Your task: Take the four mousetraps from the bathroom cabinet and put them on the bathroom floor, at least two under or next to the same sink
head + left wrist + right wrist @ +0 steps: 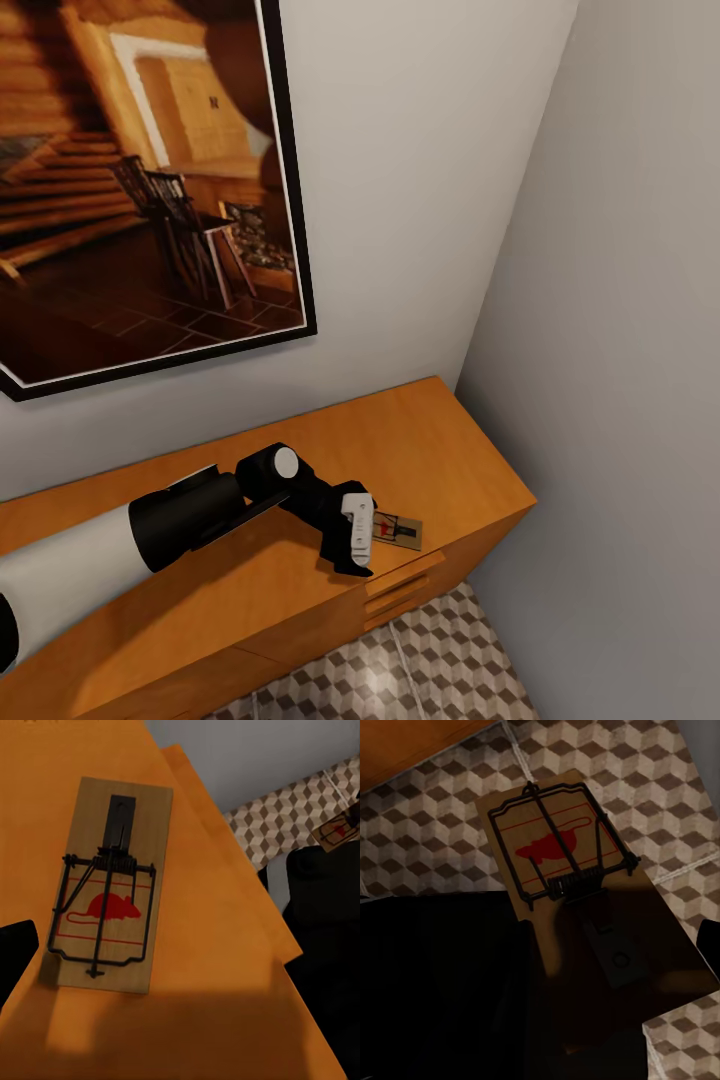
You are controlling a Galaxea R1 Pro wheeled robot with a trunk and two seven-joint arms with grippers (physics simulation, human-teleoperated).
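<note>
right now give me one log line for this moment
left gripper: at mousetrap on cabinet top, grasp unclear | right gripper: mousetrap close before it over bathroom floor, grasp unclear | phase: pickup

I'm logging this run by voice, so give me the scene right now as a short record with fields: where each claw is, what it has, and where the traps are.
left claw: over the cabinet top, at a mousetrap; grip unclear
mousetrap on cabinet: lying flat near the front edge of the cabinet
right claw: state not readable
second mousetrap: close before the right wrist camera, above the bathroom floor; held or not, unclear
wall: framed picture above the cabinet
</note>
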